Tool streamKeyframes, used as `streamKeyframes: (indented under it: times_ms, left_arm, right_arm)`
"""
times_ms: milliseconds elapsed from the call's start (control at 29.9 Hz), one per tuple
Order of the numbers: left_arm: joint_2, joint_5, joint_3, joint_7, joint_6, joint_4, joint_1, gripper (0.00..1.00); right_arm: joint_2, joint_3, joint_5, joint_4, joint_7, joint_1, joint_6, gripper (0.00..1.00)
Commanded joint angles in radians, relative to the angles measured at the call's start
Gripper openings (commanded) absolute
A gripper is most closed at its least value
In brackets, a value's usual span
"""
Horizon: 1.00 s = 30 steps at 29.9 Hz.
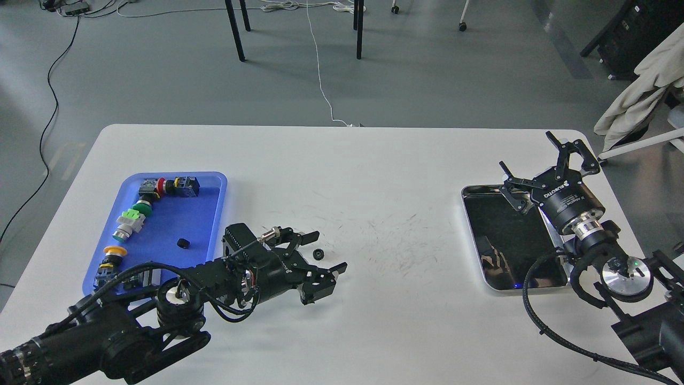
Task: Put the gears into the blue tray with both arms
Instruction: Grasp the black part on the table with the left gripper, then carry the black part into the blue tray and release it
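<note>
One gear in, one on the table

A gear point(184, 243) already lies in the blue tray point(214, 182); another gear point(319, 253) sits on the table just right of the tray — between the left gripper point(325, 250)'s wide-spread fingers, not yet grasped. The right gripper point(539, 171) hovers open over the steel tray point(470, 214), well right — empty.

Bare white tabletop point(395, 176) spans the middle, between the shallow blue plastic tray point(214, 184) at left and the shiny steel tray point(473, 214) at right. Coloured push-button switches point(131, 222) crowd the blue tray's left side and top edge; below them, its right half holds only one small black gear point(184, 244).
</note>
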Motion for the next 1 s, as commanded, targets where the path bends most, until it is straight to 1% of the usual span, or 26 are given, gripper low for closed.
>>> streamKeyframes:
  times_ms: [0, 368, 401, 468, 535, 568, 702, 769, 869, 970]
  left_arm:
    - [-0.007, 0.0, 0.0, 0.0, 0.005, 0.026, 0.004, 0.7]
    - [-0.028, 0.0, 0.0, -0.015, 0.005, 0.094, 0.007, 0.61]
    - [-0.028, 0.0, 0.0, -0.015, 0.005, 0.098, 0.007, 0.57]
    - [-0.028, 0.0, 0.0, -0.015, 0.005, 0.108, 0.007, 0.45]
    - [-0.028, 0.0, 0.0, -0.017, 0.005, 0.117, 0.007, 0.41]
    - [-0.027, 0.0, 0.001, -0.017, 0.005, 0.12, 0.007, 0.38]
    - [-0.025, 0.0, 0.003, -0.018, 0.005, 0.126, 0.014, 0.17]
    - [-0.027, 0.0, 0.002, -0.018, 0.005, 0.128, 0.017, 0.09]
    - [-0.021, 0.0, -0.002, -0.018, 0.006, 0.126, 0.018, 0.05]
    - [0.008, 0.0, -0.011, -0.02, 0.02, 0.105, 0.012, 0.05]
  right_arm:
    - [-0.001, 0.0, -0.002, 0.003, 0.0, 0.003, 0.0, 0.96]
    - [-0.002, 0.002, 0.0, 0.004, 0.0, 0.006, 0.0, 0.96]
    - [-0.002, 0.002, -0.002, 0.004, 0.0, 0.006, 0.0, 0.96]
    - [-0.002, 0.002, -0.002, 0.004, 0.0, 0.006, 0.0, 0.96]
    - [-0.002, 0.002, 0.0, 0.004, 0.0, 0.006, 0.0, 0.96]
    - [-0.004, 0.002, 0.0, 0.004, 0.0, 0.006, 0.0, 0.96]
    - [-0.008, 0.002, 0.0, 0.006, 0.0, 0.006, 0.0, 0.96]
    - [-0.008, 0.002, 0.0, 0.004, 0.0, 0.006, 0.0, 0.96]
    - [-0.01, 0.002, 0.0, 0.006, 0.0, 0.006, 0.0, 0.96]
    - [-0.008, 0.002, -0.002, 0.006, 0.0, 0.006, 0.0, 0.96]
